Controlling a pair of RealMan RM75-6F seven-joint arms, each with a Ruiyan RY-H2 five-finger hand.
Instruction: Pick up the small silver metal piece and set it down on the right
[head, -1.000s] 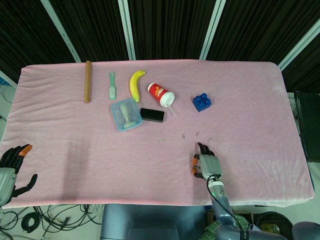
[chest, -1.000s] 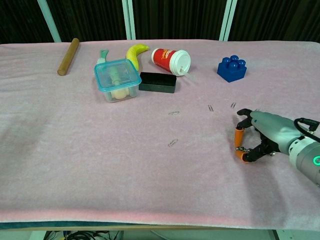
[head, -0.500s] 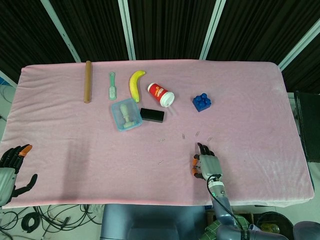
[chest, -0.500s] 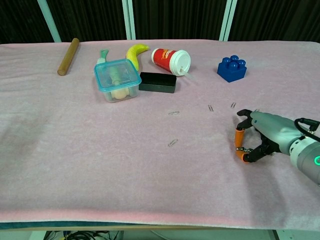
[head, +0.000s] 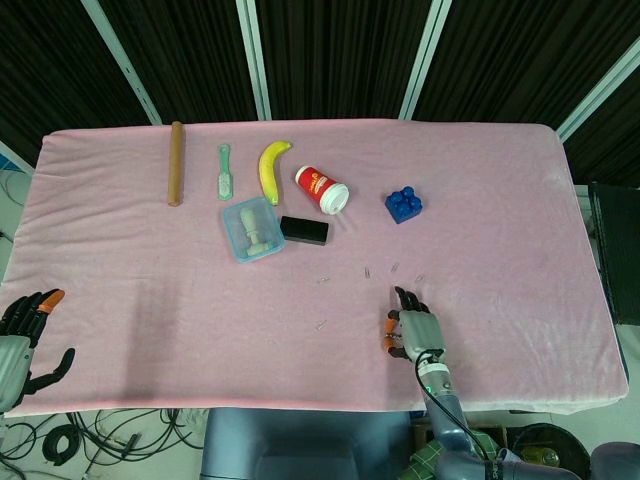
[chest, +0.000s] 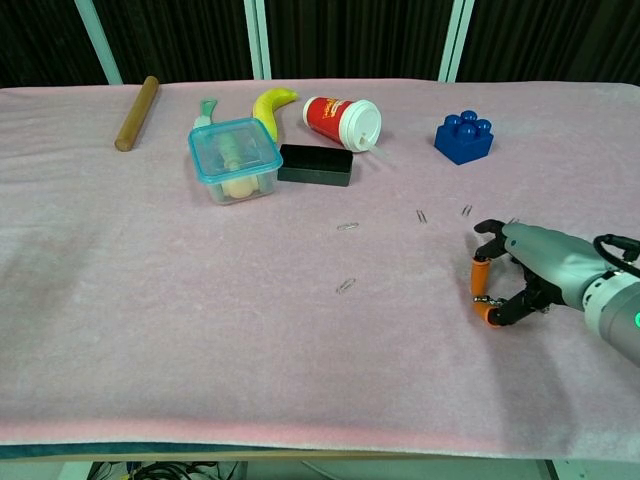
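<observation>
Nearby, right robot hand (chest: 520, 270) curled, contents unclear, left robot hand (head: 22, 335) spread, partly cropped, paperclips (chest: 346, 286) tiny.

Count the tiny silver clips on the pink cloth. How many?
4. One clip lies alone mid-table. One lies below the black box. Two more lie just beyond the right hand. That hand might hide another.

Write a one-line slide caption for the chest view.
Right hand rests near scattered paper clips on the pink cloth.
</observation>
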